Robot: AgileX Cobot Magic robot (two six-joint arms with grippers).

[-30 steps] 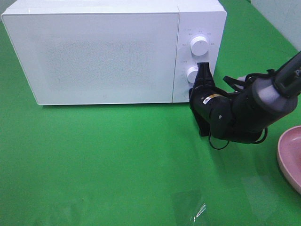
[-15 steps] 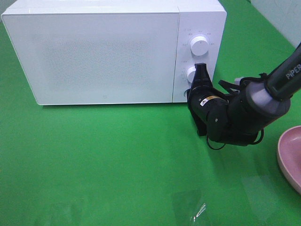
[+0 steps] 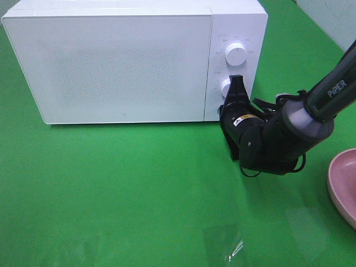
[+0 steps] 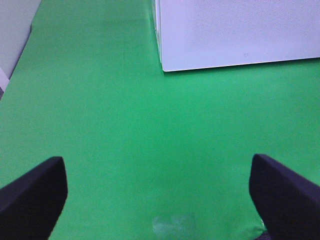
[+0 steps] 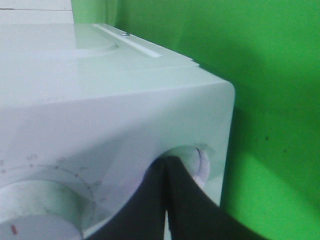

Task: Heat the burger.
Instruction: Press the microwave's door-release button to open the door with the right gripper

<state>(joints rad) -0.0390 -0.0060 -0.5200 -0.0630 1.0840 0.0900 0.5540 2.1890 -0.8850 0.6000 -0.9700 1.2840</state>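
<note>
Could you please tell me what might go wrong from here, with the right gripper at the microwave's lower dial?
1. The right gripper is shut, its tips at the edge of the lower dial rather than around it, so they may slip off instead of turning it.
2. A sideways push could shift the microwave on the green cloth.
3. The door is closed and no burger is visible, so I cannot confirm it is inside.

I find the green tabletop (image 3: 122,189) open across the near and left side, in front of the microwave (image 3: 133,11), whose door (image 3: 105,67) is closed. My right arm (image 3: 278,139) blocks the approach to the control panel (image 3: 245,30), with the right gripper (image 3: 238,82) closed against the lower knob (image 3: 225,87). A pink plate (image 3: 342,186) occupies the right edge.
</note>
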